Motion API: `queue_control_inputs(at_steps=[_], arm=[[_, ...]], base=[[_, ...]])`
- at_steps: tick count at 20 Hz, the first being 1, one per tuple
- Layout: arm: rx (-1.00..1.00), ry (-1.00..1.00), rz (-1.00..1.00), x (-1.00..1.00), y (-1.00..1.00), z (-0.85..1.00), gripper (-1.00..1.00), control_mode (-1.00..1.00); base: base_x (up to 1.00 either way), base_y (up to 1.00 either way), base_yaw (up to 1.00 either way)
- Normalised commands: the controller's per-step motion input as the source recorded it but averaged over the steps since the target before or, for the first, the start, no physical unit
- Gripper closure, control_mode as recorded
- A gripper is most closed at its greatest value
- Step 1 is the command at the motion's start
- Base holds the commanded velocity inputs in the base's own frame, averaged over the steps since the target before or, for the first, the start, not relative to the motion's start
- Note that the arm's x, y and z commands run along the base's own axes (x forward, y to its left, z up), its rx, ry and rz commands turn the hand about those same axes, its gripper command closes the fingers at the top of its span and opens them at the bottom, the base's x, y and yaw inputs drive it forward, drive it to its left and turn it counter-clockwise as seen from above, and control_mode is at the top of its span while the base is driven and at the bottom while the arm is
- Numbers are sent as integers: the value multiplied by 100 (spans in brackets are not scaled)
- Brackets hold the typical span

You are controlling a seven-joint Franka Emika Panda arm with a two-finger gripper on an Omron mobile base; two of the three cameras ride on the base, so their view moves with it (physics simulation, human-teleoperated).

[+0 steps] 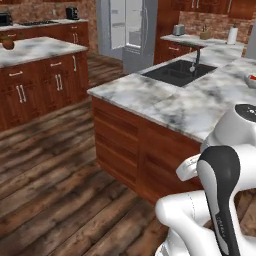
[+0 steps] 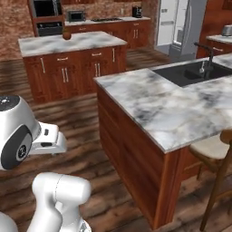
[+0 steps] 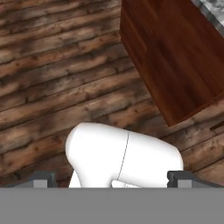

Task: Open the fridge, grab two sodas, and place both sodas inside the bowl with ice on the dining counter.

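Note:
The grey fridge (image 1: 131, 30) stands at the back of the room, and some of its white inside shows (image 2: 172, 20). The dining counter (image 1: 165, 100) with its marble top, black sink (image 1: 175, 72) and faucet (image 1: 196, 57) runs across in front of me (image 2: 167, 108). My gripper (image 3: 110, 180) points down at the wood floor beside the counter's reddish base (image 3: 175, 61). It is open, with its fingertips (image 3: 41, 179) far apart and nothing between them. A small pale thing with a red spot (image 1: 252, 78) is cut off by the frame edge; I cannot tell what it is. The sodas and the bowl are otherwise out of view.
A smaller marble-topped island (image 1: 35, 50) with cabinet drawers stands to the left (image 2: 68, 43). A wide strip of wood floor (image 1: 60, 170) lies between it and the counter. A wooden stool (image 2: 213, 152) stands at the counter's near right side. A paper towel roll (image 1: 232, 35) is on the back counter.

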Motion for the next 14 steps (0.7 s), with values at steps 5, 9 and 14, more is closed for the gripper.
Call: queue_control_inputs(at_steps=[5, 9, 14], arm=[[0, 0, 0, 0, 0, 0, -100, 100], [0, 0, 0, 0, 0, 0, -100, 100], [0, 0, 0, 0, 0, 0, -100, 100]], base=[[32, 68, -40], [32, 52, -34], [38, 60, -33]])
